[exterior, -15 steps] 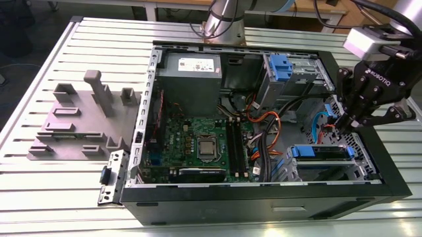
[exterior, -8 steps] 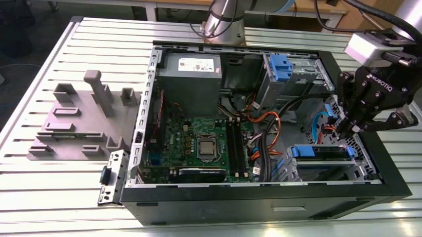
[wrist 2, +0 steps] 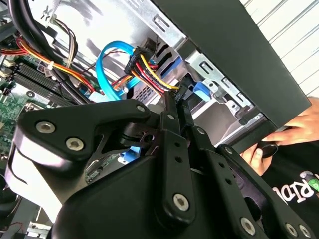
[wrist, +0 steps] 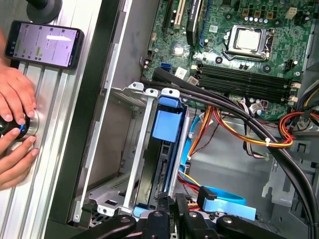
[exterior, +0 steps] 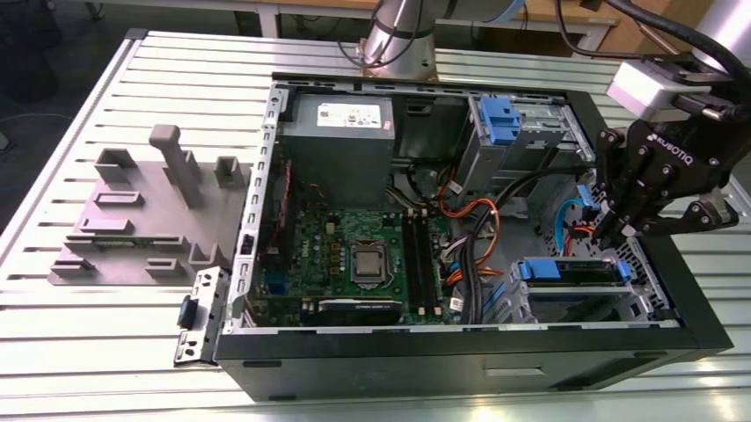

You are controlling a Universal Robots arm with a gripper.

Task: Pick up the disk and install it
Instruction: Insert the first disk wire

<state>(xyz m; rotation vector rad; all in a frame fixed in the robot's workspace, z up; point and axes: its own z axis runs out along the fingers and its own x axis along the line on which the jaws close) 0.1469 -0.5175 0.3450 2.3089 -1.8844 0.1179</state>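
Observation:
The disk (exterior: 567,271) sits on edge in the drive bay at the case's corner on the exterior view's right, its blue carrier (wrist: 167,124) facing up between the bay's metal rails. My gripper (exterior: 613,230) hangs just above that bay, beside the case's wall. Its two fingers (wrist 2: 170,110) are nearly shut, most likely with something thin held between them. The tips point at the bundle of red, yellow and black wires and the blue data cable (wrist 2: 107,62) behind the disk. In the first wrist view the gripper (wrist: 172,206) is over the disk's cable end.
The open computer case (exterior: 470,360) lies on a slatted metal table. A grey power supply (exterior: 340,149), motherboard (exterior: 352,255) and a second blue bracket (exterior: 499,119) are inside. A grey fixture (exterior: 141,220) stands at the left. A person's hands (wrist: 15,134) and a phone (wrist: 45,44) are beside the case.

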